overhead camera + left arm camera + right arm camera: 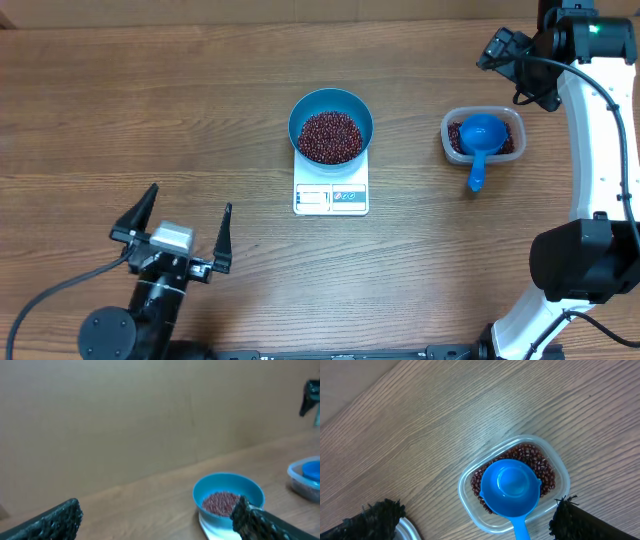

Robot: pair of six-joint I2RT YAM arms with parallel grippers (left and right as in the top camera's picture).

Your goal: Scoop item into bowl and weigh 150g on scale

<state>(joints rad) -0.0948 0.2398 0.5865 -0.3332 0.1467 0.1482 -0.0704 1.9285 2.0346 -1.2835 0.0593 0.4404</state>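
Note:
The blue bowl stands on the white scale at the table's middle, with a heap of dark red-brown beans inside it. More beans lie in a clear tub to the right, and a blue handled scoop rests in it with its cup empty. My left gripper is open near the front left, well short of the bowl. My right gripper hangs open high above the tub and the scoop, holding nothing.
The scoop's handle sticks out over the tub's near rim toward the front. The right arm's white links run down the table's right side. A plain brown wall stands behind the table.

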